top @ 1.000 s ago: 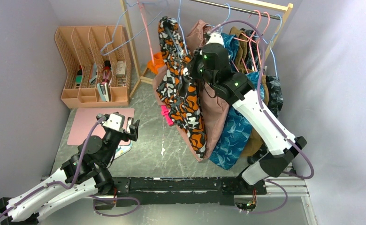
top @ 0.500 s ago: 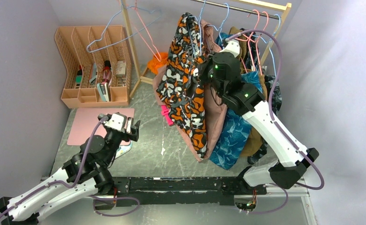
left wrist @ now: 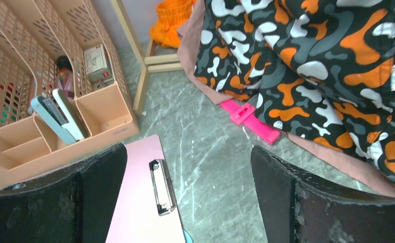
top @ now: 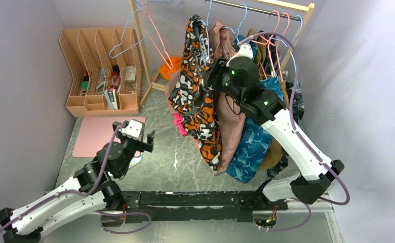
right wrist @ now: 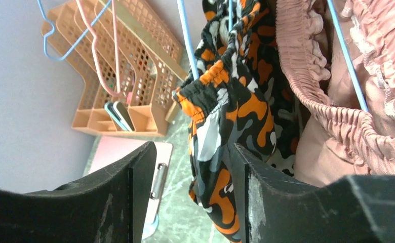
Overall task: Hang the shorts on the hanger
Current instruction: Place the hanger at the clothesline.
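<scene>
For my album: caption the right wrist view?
Open right hand straddles camouflage shorts hanging on the light-blue hanger.

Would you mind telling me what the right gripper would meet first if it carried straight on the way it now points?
Most likely the shorts: their fabric hangs on the hanger straight ahead of the right gripper, in line with the gap between its open jaws. The depth is unclear.

1. We are looking at a grey, marble-veined desk [top: 160,126] with white scuffs.
2. We are seeing a peach lattice organizer [top: 102,71] standing at its far left.
3. We are finding a pink clipboard [top: 96,134] lying flat just in front of the organizer.
4. We are noting a wooden rack leg [left wrist: 141,88] standing just beside the organizer, with orange cloth [left wrist: 172,20] bunched behind it.
5. We are spotting a bright pink plastic piece [left wrist: 250,120] lying near the middle.
</scene>
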You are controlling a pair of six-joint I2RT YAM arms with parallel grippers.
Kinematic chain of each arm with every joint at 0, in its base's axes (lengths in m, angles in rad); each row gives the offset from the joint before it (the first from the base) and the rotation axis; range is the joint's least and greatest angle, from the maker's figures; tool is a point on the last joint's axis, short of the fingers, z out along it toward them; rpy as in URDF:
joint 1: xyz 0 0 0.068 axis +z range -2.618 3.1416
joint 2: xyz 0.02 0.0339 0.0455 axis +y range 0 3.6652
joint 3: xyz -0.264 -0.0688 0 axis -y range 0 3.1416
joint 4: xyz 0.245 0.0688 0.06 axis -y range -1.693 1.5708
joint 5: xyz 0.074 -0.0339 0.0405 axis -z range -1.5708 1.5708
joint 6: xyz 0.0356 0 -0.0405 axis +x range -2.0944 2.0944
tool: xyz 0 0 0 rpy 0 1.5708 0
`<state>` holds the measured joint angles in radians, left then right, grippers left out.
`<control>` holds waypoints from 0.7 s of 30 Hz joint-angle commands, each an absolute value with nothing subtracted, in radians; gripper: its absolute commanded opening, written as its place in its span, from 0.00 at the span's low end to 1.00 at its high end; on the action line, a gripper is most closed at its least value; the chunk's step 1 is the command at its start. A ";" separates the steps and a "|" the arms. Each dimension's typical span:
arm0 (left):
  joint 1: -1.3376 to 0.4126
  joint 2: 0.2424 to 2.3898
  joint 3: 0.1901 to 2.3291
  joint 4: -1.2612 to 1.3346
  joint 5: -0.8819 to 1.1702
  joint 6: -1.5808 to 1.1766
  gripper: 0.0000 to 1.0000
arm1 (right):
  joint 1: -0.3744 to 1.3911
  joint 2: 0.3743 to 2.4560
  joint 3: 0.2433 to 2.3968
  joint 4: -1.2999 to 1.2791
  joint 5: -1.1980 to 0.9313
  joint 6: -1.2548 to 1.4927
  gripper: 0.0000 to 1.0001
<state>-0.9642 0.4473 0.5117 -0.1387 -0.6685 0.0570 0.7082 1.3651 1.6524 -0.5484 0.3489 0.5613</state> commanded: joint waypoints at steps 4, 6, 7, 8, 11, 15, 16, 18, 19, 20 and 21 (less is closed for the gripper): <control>-0.862 0.695 0.623 -0.178 -0.546 -0.138 0.96 | 0.709 1.285 1.558 -0.639 0.245 0.450 0.64; -0.787 0.770 0.652 -0.187 -0.449 -0.222 0.96 | 0.709 1.246 1.485 -0.635 0.203 0.432 0.67; -0.751 0.801 0.659 -0.180 -0.403 -0.262 0.96 | 0.709 1.229 1.466 -0.637 0.189 0.426 0.67; -0.717 0.824 0.662 -0.165 -0.359 -0.298 0.96 | 0.710 1.212 1.442 -0.643 0.182 0.421 0.68; -0.645 0.876 0.655 -0.090 -0.262 -0.398 0.96 | 0.710 1.165 1.363 -0.652 0.161 0.415 0.69; -0.590 0.979 0.678 -0.008 -0.169 -0.485 0.96 | 0.710 1.136 1.291 -0.660 0.126 0.403 0.69; -0.582 1.008 0.688 0.013 -0.153 -0.500 0.96 | 0.711 1.136 1.274 -0.659 0.118 0.400 0.69; -0.570 1.069 0.706 0.058 -0.131 -0.522 0.95 | 0.711 1.133 1.241 -0.653 0.115 0.404 0.69; -0.561 1.097 0.715 0.081 -0.119 -0.530 0.95 | 0.711 1.133 1.223 -0.643 0.116 0.405 0.69; -0.553 1.131 0.725 0.107 -0.108 -0.538 0.95 | 0.711 1.130 1.210 -0.638 0.121 0.410 0.69; -0.541 1.160 0.737 0.126 -0.096 -0.547 0.95 | 0.712 1.127 1.195 -0.629 0.125 0.414 0.69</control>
